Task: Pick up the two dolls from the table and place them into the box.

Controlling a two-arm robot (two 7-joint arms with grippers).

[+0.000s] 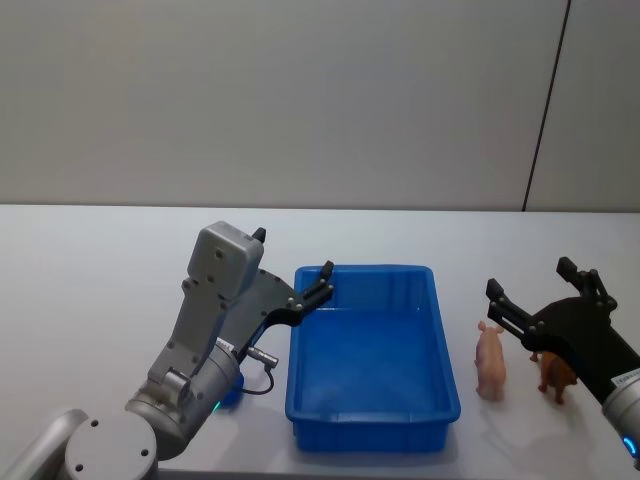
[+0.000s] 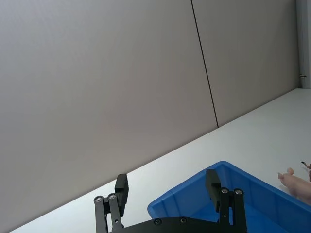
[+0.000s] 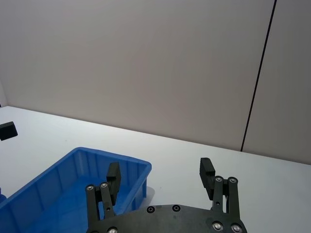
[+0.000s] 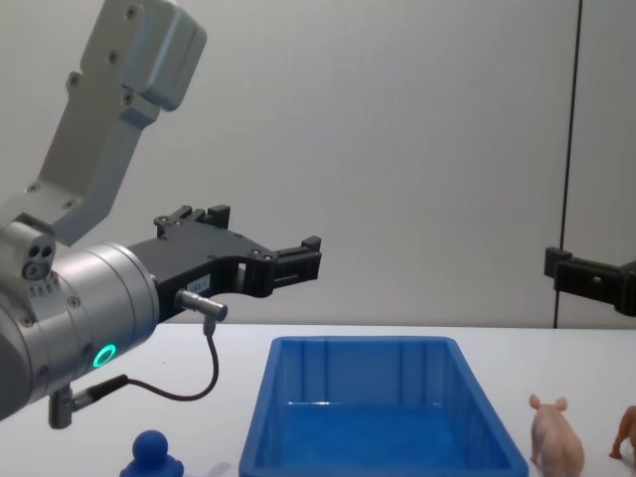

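The blue box (image 1: 365,350) stands in the middle of the table, and its inside looks bare. A pale pink pig (image 1: 490,360) stands just right of it, with a brown four-legged animal (image 1: 556,375) farther right. A blue round-headed figure (image 4: 151,455) stands left of the box, below my left arm. My left gripper (image 1: 293,251) hovers open and empty above the box's far left corner. Above the pig and the brown animal, my right gripper (image 1: 528,277) hangs open and holds nothing. The pig (image 4: 555,437) and the box (image 4: 378,417) also show from the side.
The white table runs back to a grey wall. A black cable (image 4: 199,378) loops under my left wrist. Bare table lies behind the box and to its far left.
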